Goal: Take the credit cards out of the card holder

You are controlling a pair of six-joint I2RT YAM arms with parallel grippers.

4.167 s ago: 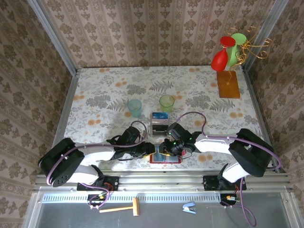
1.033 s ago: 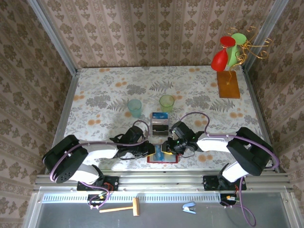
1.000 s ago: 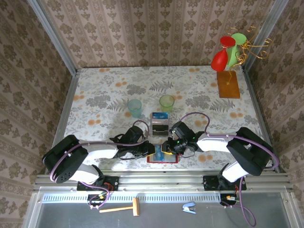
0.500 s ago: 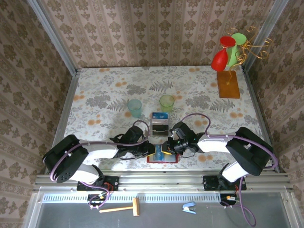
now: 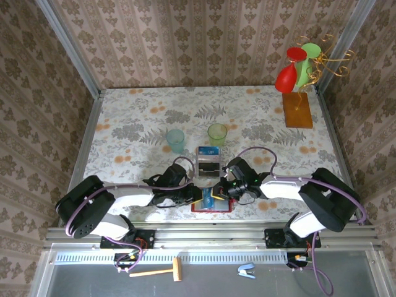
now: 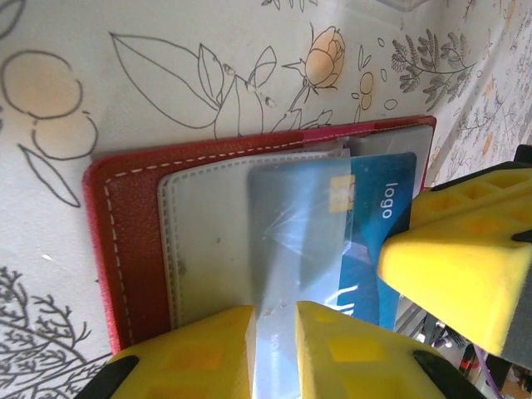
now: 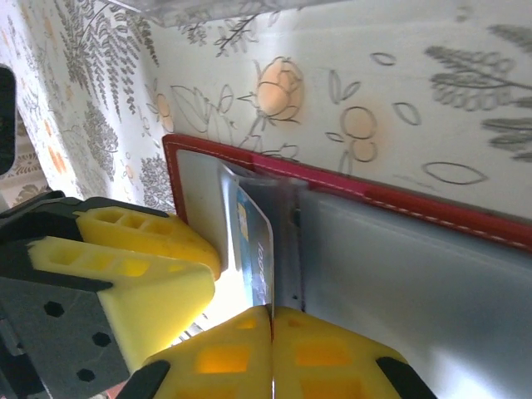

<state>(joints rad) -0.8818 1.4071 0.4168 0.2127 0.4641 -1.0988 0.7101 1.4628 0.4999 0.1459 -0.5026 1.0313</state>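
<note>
Though thin, glossy card (image 6: 374, 224); stitched holder (image 6: 125, 241)

The left gripper (image 5: 199, 198) and right gripper (image 5: 218, 190) crowd over the card holder (image 5: 213, 208) at the near edge. The clear box (image 5: 208, 161) blocks just behind, with the teal cup (image 5: 176, 140) and green cup (image 5: 217, 133) beyond. The tabletop (image 5: 130, 111) to the left lies open.

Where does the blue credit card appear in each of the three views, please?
Top external: the blue credit card sits low in the middle of the picture.
Left wrist: right of centre, its printed end uncovered.
Right wrist: lower centre-left, seen almost edge-on.
Shared landmark: the red card holder lying open under it.
</note>
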